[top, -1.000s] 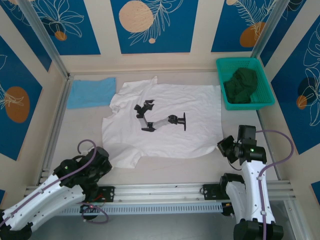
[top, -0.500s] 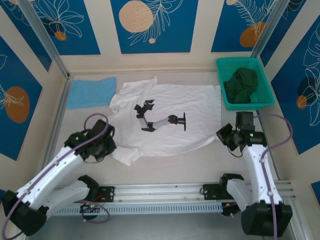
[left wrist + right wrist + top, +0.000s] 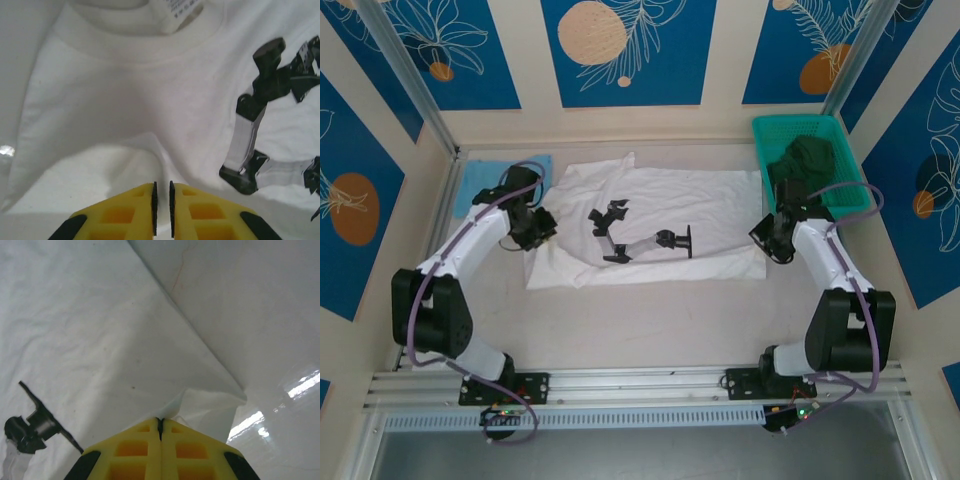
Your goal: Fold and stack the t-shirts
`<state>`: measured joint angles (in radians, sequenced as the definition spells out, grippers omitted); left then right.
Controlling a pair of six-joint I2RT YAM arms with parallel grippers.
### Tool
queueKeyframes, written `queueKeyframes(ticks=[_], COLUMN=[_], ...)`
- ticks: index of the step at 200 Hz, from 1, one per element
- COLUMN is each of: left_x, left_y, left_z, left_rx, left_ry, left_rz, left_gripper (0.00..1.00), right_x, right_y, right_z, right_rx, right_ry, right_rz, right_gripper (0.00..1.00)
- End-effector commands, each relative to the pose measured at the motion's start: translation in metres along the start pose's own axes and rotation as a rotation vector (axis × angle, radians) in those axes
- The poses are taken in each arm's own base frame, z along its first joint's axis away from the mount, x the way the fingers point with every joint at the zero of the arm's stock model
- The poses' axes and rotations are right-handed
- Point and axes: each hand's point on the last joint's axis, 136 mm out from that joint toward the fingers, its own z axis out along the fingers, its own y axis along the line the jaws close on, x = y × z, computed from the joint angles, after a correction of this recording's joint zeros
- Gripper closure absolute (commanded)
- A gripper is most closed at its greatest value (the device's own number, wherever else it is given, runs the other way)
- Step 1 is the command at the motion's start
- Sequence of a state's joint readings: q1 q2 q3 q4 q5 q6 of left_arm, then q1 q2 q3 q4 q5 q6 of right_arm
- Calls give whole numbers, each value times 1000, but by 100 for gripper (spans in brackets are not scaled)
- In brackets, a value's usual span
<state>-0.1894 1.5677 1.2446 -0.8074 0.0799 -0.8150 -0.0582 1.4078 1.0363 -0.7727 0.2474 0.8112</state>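
The white t-shirt (image 3: 650, 215) lies across the table's middle, black print up, a strip along its near edge folded back over the rest. My left gripper (image 3: 538, 232) is over the shirt's left end below the collar (image 3: 135, 45). Its jaws (image 3: 162, 187) stand a narrow slit apart above a raised fold of white cloth (image 3: 145, 145). My right gripper (image 3: 765, 240) is at the shirt's right edge, shut (image 3: 160, 421) on a pinched corner of the white cloth (image 3: 200, 400). The light-blue t-shirt (image 3: 480, 185) lies flat at the far left, partly behind my left arm.
A green basket (image 3: 848, 208) holding dark green cloth (image 3: 808, 162) stands at the far right, just beyond my right arm. Metal frame posts and side walls close in the table. A metal rail (image 3: 640, 385) runs along the near edge.
Both arms swung from the near edge toward the far side, carrying the white shirt's near edge up and over. The left jaws have parted slightly; the right stays shut.
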Motion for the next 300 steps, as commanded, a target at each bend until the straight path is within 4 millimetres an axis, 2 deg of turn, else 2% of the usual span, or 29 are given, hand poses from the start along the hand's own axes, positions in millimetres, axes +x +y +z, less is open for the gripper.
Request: queueKeyframes(ticks=[1, 31, 43, 53, 61, 72, 82, 92, 100, 112, 125, 135, 148, 175, 184, 199, 223, 250, 272, 300], left_x=[-17, -35, -44, -50, -54, -57, -56, -53, -47, -33, -14, 0, 22, 64, 77, 92, 97, 93, 84, 75], left_y=[-9, -14, -18, -25, -30, -33, -29, -21, -14, -3, 11, 21, 27, 31, 32, 38, 55, 68, 70, 68], left_z=[7, 17, 16, 10, 4, -7, -15, -21, -23, -23, -21, -19, -13, 1, 8, 21, 33, 38, 45, 63], left_rx=[19, -2, 11, 31, 41, 53, 41, 25, 14, 3, -40, -80, -103, -149, -148, -163, -222, -242, -247, -247], left_ry=[12, 12, 0, -10, -18, -43, -73, -101, -113, -121, -131, -140, -131, -77, -48, -9, -4, -70, -86, -55], left_rz=[-6, -46, -64, -61, -52, -40, -34, -31, -27, -6, 36, 83, 155, 316, 353, 377, 343, 263, 223, 191], left_gripper=[84, 83, 84, 86, 85, 78, 75, 68, 64, 62, 61, 58, 59, 57, 55, 53, 52, 47, 38, 37], right_x=[-19, -26, -30, -33, -36, -38, -42, -45, -47, -47, -38, -25, 1, 53, 65, 78, 83, 81, 83, 78], right_y=[-3, 0, -3, -8, -10, -10, -10, -10, -10, -11, -5, 4, 15, 32, 34, 34, 30, 19, 14, 4], right_z=[-4, 4, 5, 3, 0, -6, -12, -17, -22, -29, -36, -38, -35, -16, -8, 6, 29, 48, 58, 63], right_rx=[49, 61, 96, 123, 123, 105, 76, 49, 26, 6, -46, -115, -210, -318, -298, -248, -169, -76, -45, 19], right_ry=[-73, -83, -87, -93, -103, -129, -159, -181, -187, -192, -183, -168, -114, 34, 63, 97, 147, 161, 172, 165], right_rz=[12, 26, 29, 42, 49, 57, 64, 70, 77, 85, 75, 44, -5, -113, -146, -195, -204, -172, -139, -86], right_gripper=[100, 100, 100, 96, 87, 65, 51, 42, 40, 39, 39, 40, 44, 50, 53, 64, 69, 70, 69, 67])
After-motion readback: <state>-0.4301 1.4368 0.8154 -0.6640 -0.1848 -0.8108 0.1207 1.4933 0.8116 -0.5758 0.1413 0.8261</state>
